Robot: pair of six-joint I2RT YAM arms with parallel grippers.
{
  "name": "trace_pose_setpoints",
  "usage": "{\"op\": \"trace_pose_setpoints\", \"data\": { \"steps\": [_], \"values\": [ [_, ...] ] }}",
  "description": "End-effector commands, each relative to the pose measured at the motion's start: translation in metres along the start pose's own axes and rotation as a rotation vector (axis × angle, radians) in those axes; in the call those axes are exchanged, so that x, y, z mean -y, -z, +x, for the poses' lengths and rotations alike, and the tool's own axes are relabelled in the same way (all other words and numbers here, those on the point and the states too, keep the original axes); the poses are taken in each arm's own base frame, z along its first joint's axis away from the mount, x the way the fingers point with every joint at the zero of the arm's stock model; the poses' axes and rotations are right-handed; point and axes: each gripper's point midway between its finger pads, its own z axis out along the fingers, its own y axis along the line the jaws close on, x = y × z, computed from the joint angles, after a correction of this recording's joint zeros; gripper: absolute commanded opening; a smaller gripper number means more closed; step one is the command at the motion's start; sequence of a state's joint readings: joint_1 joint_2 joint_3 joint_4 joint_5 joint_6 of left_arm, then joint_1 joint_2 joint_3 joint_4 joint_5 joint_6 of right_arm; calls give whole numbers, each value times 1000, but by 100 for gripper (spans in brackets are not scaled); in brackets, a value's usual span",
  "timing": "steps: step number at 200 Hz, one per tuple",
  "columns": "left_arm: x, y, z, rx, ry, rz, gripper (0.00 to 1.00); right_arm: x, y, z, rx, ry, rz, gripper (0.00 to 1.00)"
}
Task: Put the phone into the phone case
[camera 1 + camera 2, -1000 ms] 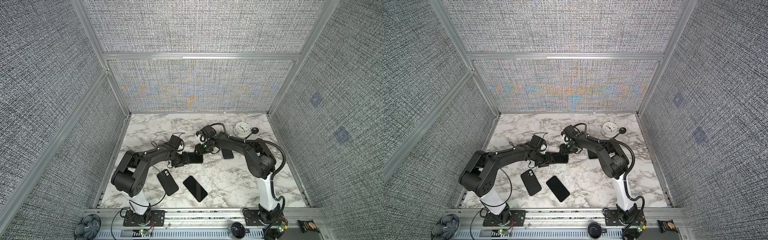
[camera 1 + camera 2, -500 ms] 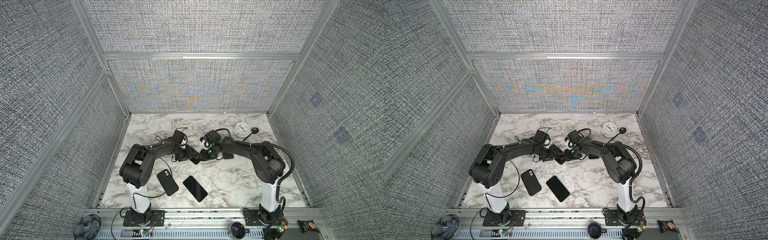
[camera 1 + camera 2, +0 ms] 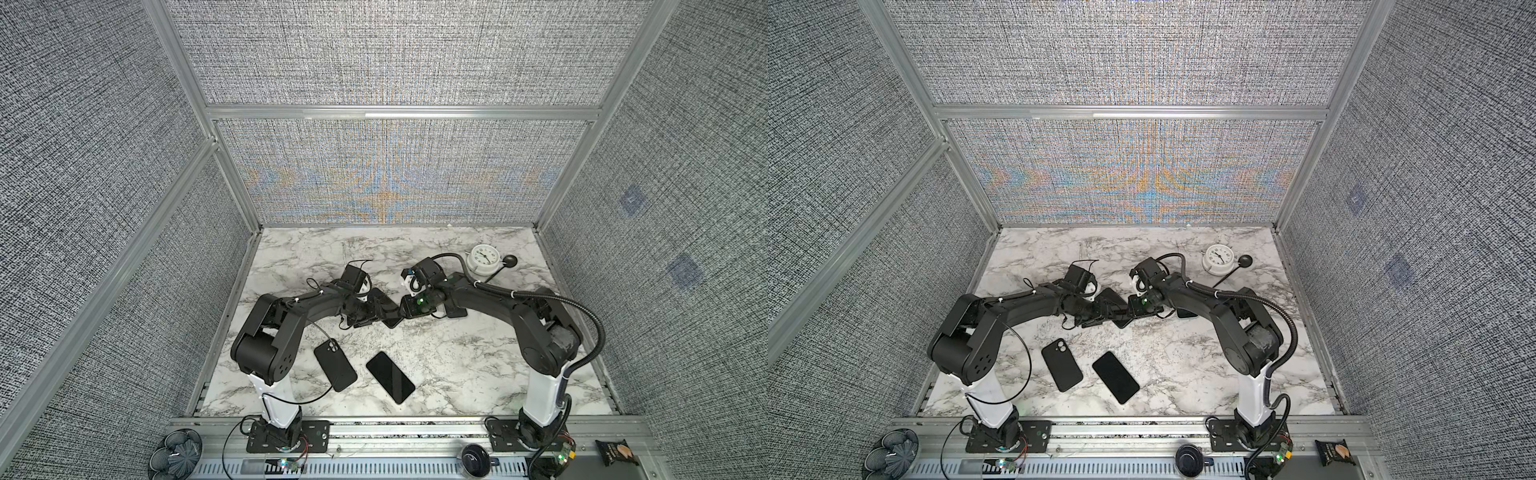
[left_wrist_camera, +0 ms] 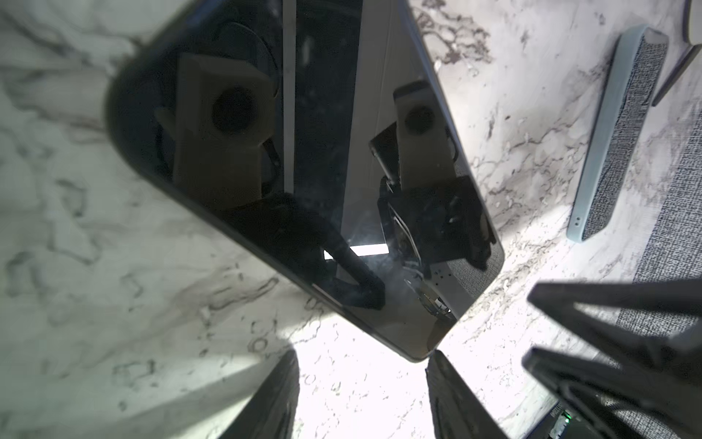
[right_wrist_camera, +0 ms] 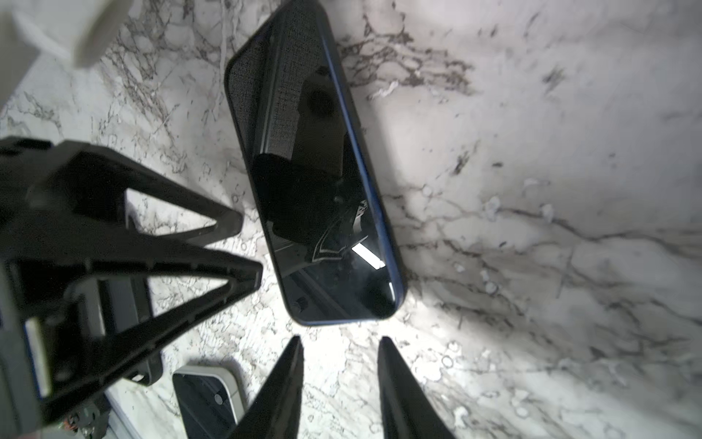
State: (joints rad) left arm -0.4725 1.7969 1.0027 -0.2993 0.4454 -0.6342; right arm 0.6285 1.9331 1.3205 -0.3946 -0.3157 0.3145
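Observation:
A dark phone [image 4: 304, 171] with a blue rim [image 5: 315, 182] lies flat on the marble at mid-table, between my two grippers in both top views [image 3: 380, 297] [image 3: 1111, 297]. My left gripper [image 4: 361, 395] is open and empty; one fingertip [image 4: 437, 365] touches a corner of the phone. My right gripper [image 5: 340, 346] is open too, just short of the same end of the phone and holding nothing. A black phone case [image 3: 335, 370] [image 3: 1061, 365] with a camera cutout lies near the front. Beside it lies a second black phone [image 3: 390, 377] [image 3: 1115, 377], screen up.
A white clock [image 3: 482, 259] with a black stand sits at the back right. A pale blue-rimmed phone [image 4: 615, 133] lies near the right arm, partly under it [image 3: 455, 311]. The two grippers' fingers nearly meet over the middle phone.
The middle phone now lies diagonally. The right jaws stand narrower than a second ago.

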Motion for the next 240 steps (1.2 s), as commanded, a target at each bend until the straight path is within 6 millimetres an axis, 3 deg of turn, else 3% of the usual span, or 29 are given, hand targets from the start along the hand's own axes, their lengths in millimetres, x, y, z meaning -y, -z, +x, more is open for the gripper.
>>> {"op": "trace_pose_setpoints", "data": {
  "steps": [1,32,94,123,172,240],
  "values": [
    [-7,0,-13,30,11,-27,57,8,-6,-5,-17,7,30,40],
    [-17,-10,-34,35,-12,-85,57,11,-17,-9,-25,-7,28,41],
    [1,-15,-59,43,-46,-40,57,15,-24,3,-44,-56,11,41],
    [2,-11,-47,30,-26,-18,57,15,-14,4,-32,-73,19,39],
    [23,6,-22,27,13,87,57,15,-10,-1,-4,-109,22,37],
    [18,-8,-21,-4,43,78,54,18,-18,-3,-20,-106,28,29]
  ]
}}
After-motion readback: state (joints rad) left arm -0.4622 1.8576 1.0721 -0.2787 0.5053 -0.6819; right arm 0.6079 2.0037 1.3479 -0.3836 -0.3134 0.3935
